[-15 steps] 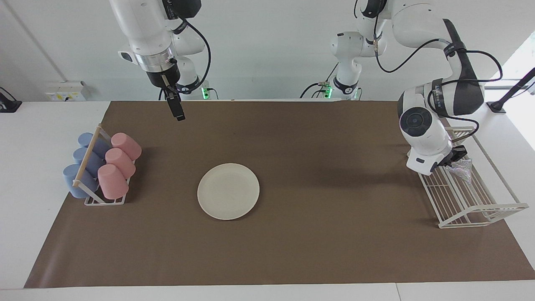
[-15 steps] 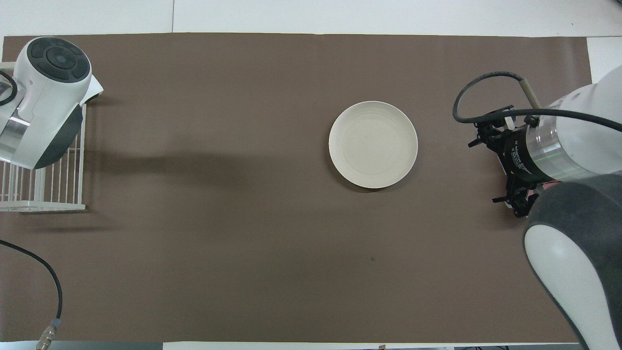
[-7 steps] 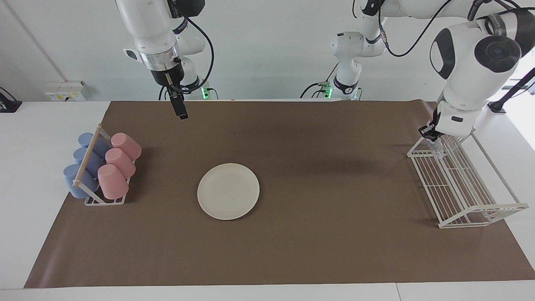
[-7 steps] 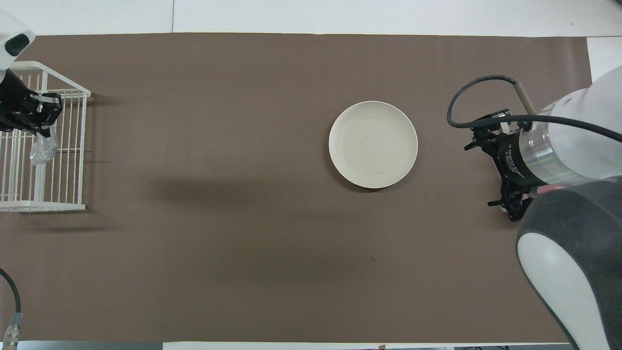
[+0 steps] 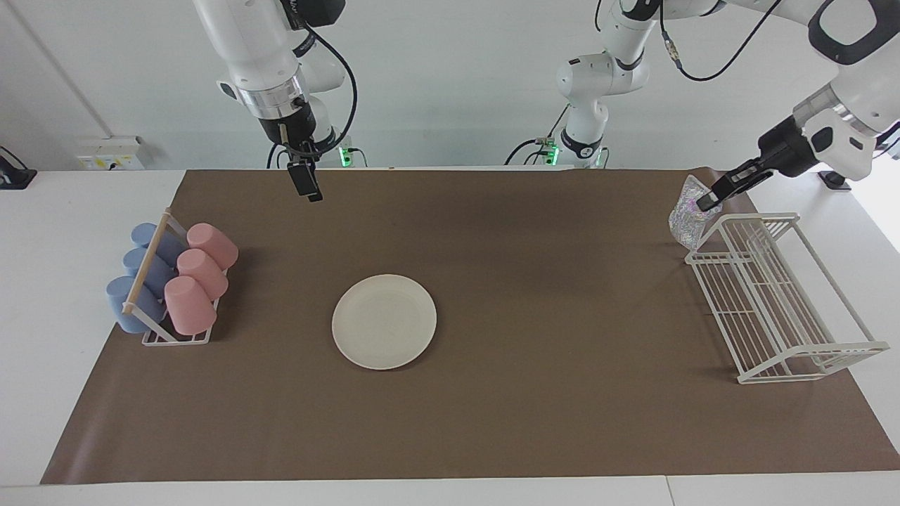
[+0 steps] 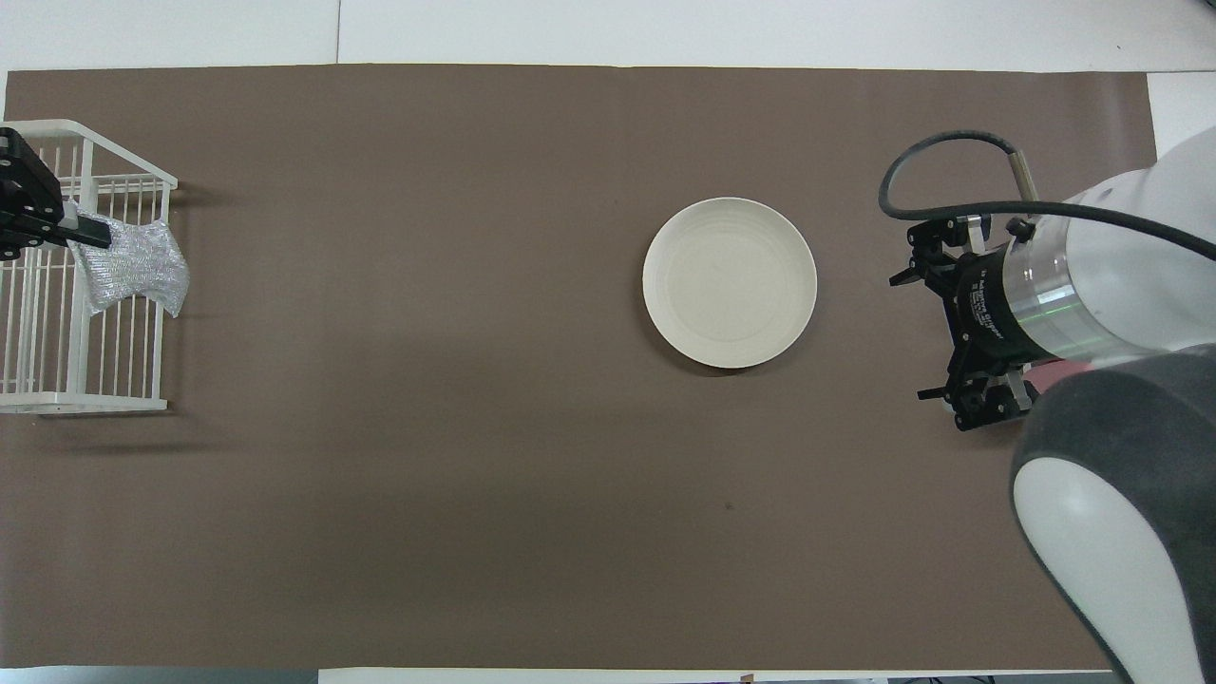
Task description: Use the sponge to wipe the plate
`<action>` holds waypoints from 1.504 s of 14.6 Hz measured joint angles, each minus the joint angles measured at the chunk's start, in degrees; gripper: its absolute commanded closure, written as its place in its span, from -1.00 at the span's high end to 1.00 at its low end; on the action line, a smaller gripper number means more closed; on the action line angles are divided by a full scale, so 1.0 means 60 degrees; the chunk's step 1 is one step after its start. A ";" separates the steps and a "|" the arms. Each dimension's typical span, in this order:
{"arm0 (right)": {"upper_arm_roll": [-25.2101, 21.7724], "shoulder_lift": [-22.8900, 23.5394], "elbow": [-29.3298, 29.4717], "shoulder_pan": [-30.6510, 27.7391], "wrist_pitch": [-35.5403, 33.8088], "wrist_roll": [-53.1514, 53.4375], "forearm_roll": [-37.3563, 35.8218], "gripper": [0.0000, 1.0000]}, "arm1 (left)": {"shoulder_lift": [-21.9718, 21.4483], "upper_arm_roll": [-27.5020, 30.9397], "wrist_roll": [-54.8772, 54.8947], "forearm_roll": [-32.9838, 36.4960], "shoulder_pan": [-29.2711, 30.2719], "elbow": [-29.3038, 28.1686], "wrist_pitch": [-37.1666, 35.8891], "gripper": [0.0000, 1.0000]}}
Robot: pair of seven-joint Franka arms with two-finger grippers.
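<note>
The left gripper (image 5: 705, 204), cut off overhead, has lifted the sponge (image 5: 686, 212) clear of the rack (image 5: 773, 302), clamped shut on it; the right gripper (image 5: 310, 192) hangs open.

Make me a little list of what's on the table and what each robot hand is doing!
plate: lying flat on the brown mat, bare, nothing touching it
sponge: dangling in the air from the left gripper, over the edge of the wire rack
left gripper: shut on the sponge, up in the air
right gripper: open, holding nothing, waiting above the mat on the cups' side
wire rack: white, at the left arm's end of the table
cups: pink and blue, lying in a small holder at the right arm's end
wiping: not yet begun
</note>
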 measured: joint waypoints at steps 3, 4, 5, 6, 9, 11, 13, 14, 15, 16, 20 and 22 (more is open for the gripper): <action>0.0095 -0.0001 -0.0029 0.0683 0.0381 0.1110 0.0028 1.00 | -0.0766 0.0001 0.0042 -0.2032 0.0391 -0.1697 0.0668 -1.00; 0.0124 -0.0001 -0.0046 0.0897 0.0528 0.1420 0.0027 1.00 | -0.1213 -0.0044 0.0251 -0.2684 0.0362 -0.2696 0.1138 -1.00; 0.0139 -0.0001 -0.0071 0.1067 0.0703 0.1693 0.0027 1.00 | -0.1693 -0.0113 0.0624 -0.3296 0.0336 -0.3754 0.1535 -1.00; 0.0141 0.0000 -0.0100 0.1186 0.0868 0.1934 0.0022 1.00 | -0.2168 -0.0172 0.1108 -0.3921 0.0318 -0.4787 0.1798 -1.00; 0.0142 0.0011 -0.0201 0.1338 0.1442 0.2299 0.0003 1.00 | -0.3235 -0.0204 0.2654 -0.5504 0.0067 -0.7240 0.2133 -1.00; 0.0138 0.0079 -0.0223 0.1458 0.1728 0.2629 -0.0039 1.00 | -0.3465 -0.0212 0.3414 -0.6352 -0.0380 -0.8055 0.2263 -1.00; 0.0142 0.0152 -0.0227 0.1838 0.1852 0.3148 -0.0049 1.00 | -0.3492 -0.0217 0.4130 -0.7070 -0.0836 -0.8580 0.2305 -1.00; 0.0148 0.0160 -0.0232 0.2037 0.1852 0.3367 -0.0058 1.00 | -0.3493 -0.0219 0.4498 -0.7459 -0.1054 -0.8837 0.2316 -1.00; 0.0150 0.0159 -0.0234 0.2158 0.1852 0.3488 -0.0060 1.00 | -0.3496 -0.0222 0.4821 -0.7911 -0.1276 -0.9070 0.2342 -1.00; 0.0150 0.0159 -0.0234 0.2204 0.1852 0.3541 -0.0057 1.00 | -0.3503 -0.0228 0.5052 -0.8353 -0.1561 -0.9246 0.2499 -1.00; 0.0168 0.0145 -0.0364 0.2534 0.2232 0.3838 0.0149 1.00 | -0.3645 -0.0271 0.5793 -0.9526 -0.3180 -0.9677 0.3975 -1.00; 0.0180 0.0034 -0.0797 0.2950 0.2707 0.3998 0.0208 1.00 | -0.3872 -0.0272 0.6444 -0.9794 -0.3404 -1.0154 0.4066 -1.00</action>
